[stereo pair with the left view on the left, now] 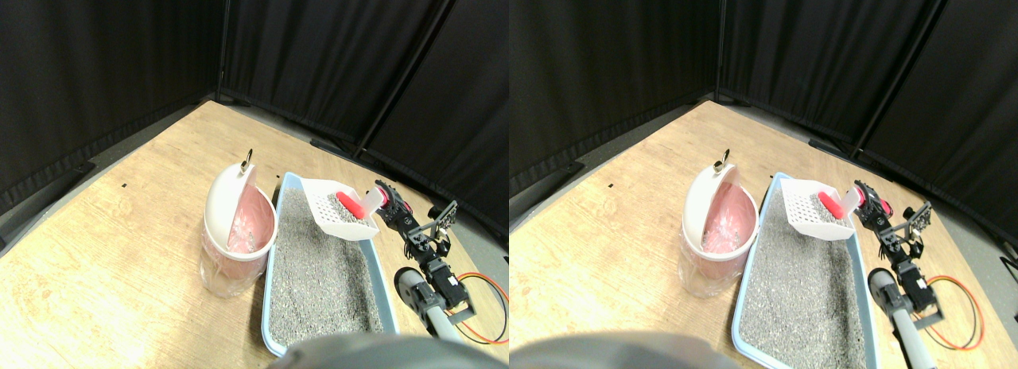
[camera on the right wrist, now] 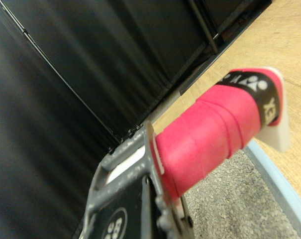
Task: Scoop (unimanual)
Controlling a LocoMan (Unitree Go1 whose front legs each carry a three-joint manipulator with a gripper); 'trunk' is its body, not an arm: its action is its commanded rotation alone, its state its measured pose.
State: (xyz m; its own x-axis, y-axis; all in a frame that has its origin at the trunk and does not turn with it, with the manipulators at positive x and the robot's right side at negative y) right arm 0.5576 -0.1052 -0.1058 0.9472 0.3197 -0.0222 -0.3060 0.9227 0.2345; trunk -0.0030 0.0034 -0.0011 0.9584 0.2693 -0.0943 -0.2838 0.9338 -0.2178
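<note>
Gripping scoop (stereo pair with the left view on the left: 340, 208) handle, pincer (stereo pair with the left view on the left: 387, 200) above litter tray (stereo pair with the left view on the left: 273, 289).

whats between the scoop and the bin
Nothing: in the stereo pair view only the tray's rim and litter lie under the gap between scoop and bin.

Handle: red-wrapped handle (camera on the right wrist: 210, 134) fills the middle, beside the dark jaw frame (camera on the right wrist: 125, 199).
Below: grey litter (camera on the right wrist: 235, 204), pale blue tray rim (camera on the right wrist: 282, 186).
Backdrop: black curtain (camera on the right wrist: 90, 64).

White slotted scoop (stereo pair with the left view on the left: 340, 209) above litter (stereo pair with the left view on the left: 322, 275)
</note>
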